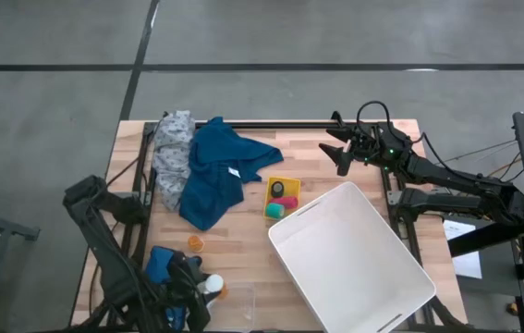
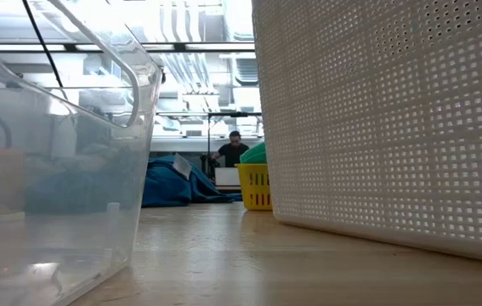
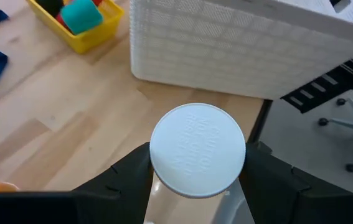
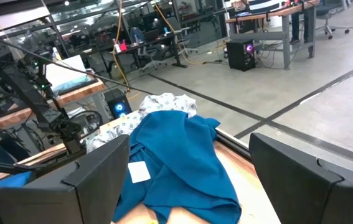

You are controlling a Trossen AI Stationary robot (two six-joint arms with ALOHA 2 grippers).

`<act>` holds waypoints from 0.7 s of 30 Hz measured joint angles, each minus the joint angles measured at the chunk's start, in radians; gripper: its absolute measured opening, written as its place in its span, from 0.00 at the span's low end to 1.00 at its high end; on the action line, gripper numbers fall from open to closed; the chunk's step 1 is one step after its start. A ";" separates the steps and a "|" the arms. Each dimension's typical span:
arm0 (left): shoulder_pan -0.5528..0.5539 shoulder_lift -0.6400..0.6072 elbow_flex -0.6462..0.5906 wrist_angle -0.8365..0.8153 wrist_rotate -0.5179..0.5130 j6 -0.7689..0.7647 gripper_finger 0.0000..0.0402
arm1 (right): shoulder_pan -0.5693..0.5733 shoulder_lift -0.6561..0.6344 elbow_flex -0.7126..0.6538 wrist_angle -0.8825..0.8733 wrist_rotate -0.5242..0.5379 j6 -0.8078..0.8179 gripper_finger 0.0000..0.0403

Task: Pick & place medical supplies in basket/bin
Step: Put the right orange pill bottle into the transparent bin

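From above, left pincer (image 1: 197, 294) is raised high over the counter's (image 1: 243, 254) near-left corner by a white bottle (image 1: 212, 286), well apart from the white bin (image 1: 354, 254); right pincer (image 1: 343, 148) hovers spread and empty at the far edge, near the blue garment (image 1: 220, 171). Left wrist view: fingers (image 3: 129, 171) pinch the bottle's white cap (image 3: 198, 149) on both sides, cap-up — looks like a carry grip, with the bin wall (image 3: 238, 56) ahead and the yellow basket (image 3: 83, 34) of rolls beside it.
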 joint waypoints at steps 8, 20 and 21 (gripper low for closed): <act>-0.028 0.030 0.000 0.058 0.014 0.075 0.53 | 0.000 0.000 0.000 0.000 0.000 0.000 0.81; -0.112 0.042 -0.015 0.079 0.014 0.250 0.53 | 0.000 0.000 0.000 0.000 0.000 0.000 0.81; -0.117 0.042 -0.025 0.094 0.014 0.251 0.53 | 0.000 0.000 0.000 0.000 0.000 0.000 0.81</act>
